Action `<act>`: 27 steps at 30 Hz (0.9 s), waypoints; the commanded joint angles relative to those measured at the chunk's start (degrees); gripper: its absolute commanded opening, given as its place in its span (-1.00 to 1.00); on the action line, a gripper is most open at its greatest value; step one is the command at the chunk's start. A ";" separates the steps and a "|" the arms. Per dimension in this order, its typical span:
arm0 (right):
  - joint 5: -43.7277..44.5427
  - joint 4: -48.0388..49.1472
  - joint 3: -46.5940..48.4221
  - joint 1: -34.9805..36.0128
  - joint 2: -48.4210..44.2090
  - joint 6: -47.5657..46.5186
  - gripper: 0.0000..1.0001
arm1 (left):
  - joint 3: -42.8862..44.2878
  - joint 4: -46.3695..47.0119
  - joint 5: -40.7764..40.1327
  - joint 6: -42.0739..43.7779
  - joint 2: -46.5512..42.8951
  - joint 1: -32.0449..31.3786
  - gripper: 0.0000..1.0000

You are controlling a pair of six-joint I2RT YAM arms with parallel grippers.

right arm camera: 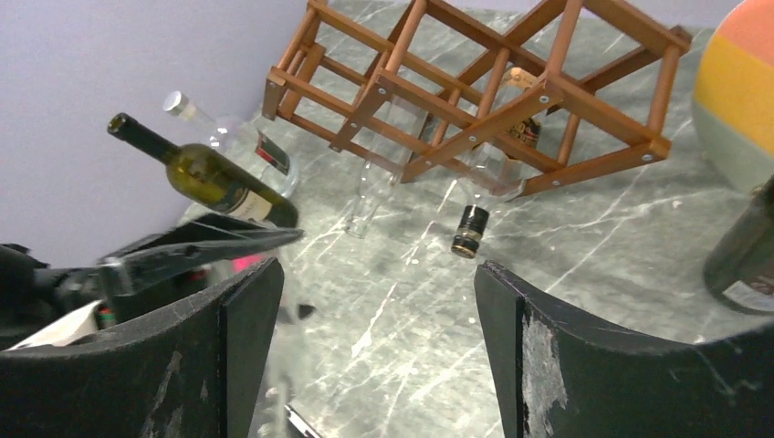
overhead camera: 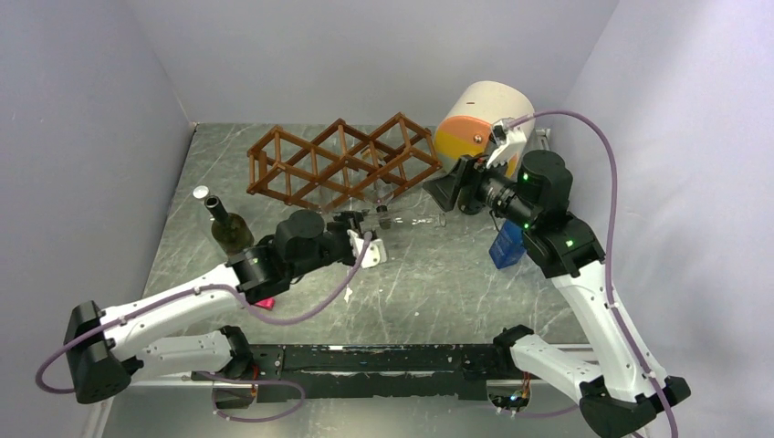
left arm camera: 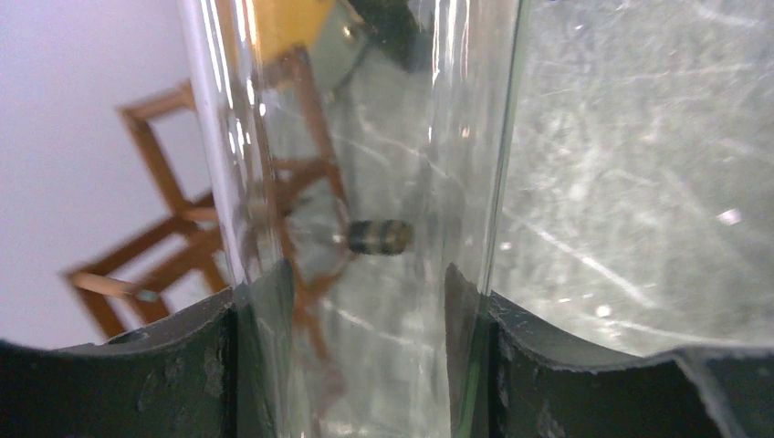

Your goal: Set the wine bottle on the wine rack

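My left gripper [overhead camera: 368, 226] is shut on a clear glass wine bottle [overhead camera: 413, 220], held level above the table just in front of the wine rack [overhead camera: 342, 162]. In the left wrist view the bottle [left arm camera: 365, 164] fills the gap between both fingers [left arm camera: 260, 356]. The reddish-brown lattice rack [right arm camera: 511, 87] lies ahead of my right gripper [right arm camera: 379, 274], which stands open with nothing between its fingers. That gripper [overhead camera: 450, 189] sits beside the bottle's right end.
A green wine bottle [overhead camera: 229, 228] and a clear capped bottle [overhead camera: 202, 194] stand at the left. Two clear bottles [right arm camera: 470, 228] poke out of the rack. A cream, orange and yellow cylinder [overhead camera: 475, 123] and a blue box [overhead camera: 507, 245] are at the right.
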 commanded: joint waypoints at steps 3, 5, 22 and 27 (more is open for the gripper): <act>-1.18 -7.58 4.07 -0.16 1.13 -8.81 0.66 | 1.65 1.74 2.07 28.46 -6.01 -0.40 -0.86; -4.09 -7.79 4.07 -0.16 1.35 -9.69 0.67 | 1.69 2.01 2.60 32.74 -5.89 -0.40 -0.86; -9.84 -5.36 -1.92 5.93 2.69 -10.95 0.77 | 7.52 2.27 1.08 46.01 3.03 -0.37 -0.86; -5.86 -5.08 -4.18 11.80 3.62 -11.75 0.76 | 9.71 0.85 2.06 45.15 5.43 -0.07 -0.86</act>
